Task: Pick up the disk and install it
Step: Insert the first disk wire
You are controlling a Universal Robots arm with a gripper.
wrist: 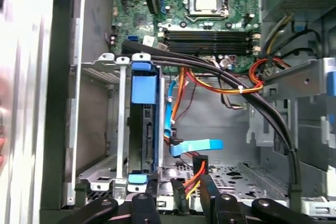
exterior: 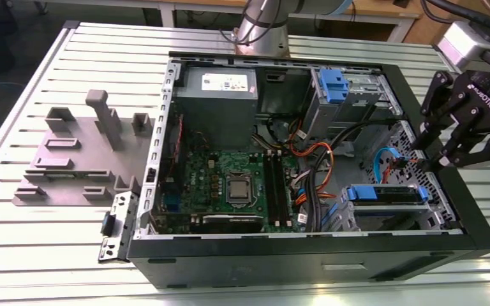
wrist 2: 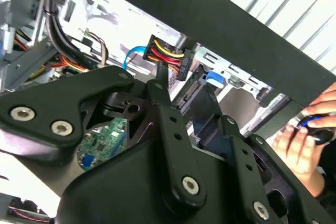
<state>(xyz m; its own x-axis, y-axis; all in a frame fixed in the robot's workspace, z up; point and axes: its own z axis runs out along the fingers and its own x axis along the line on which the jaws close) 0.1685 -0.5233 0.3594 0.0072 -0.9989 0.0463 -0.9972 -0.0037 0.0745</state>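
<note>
The disk (exterior: 386, 195) lies in its blue carrier inside the lower drive cage at the front right of the open computer case (exterior: 313, 255). In the first wrist view the disk (wrist: 145, 129) stands edge-on in the metal cage, with blue tabs at both ends. My gripper (exterior: 436, 162) hangs over the case's right wall, just right of the cage. It is open and holds nothing. In both wrist views the black fingertips (wrist: 207, 182) (wrist 2: 160, 74) stand apart, close to the red, yellow and black power plug (wrist 2: 168, 56) and the blue data cable (wrist: 197, 146).
A second blue caddy (exterior: 334, 85) sits in the upper bay. The motherboard (exterior: 228, 185) and cable bundles (wrist: 231, 85) fill the case floor. A grey slotted holder block (exterior: 79, 153) stands on the table at the exterior view's left. A person's hand (wrist 2: 307, 140) is beside the case.
</note>
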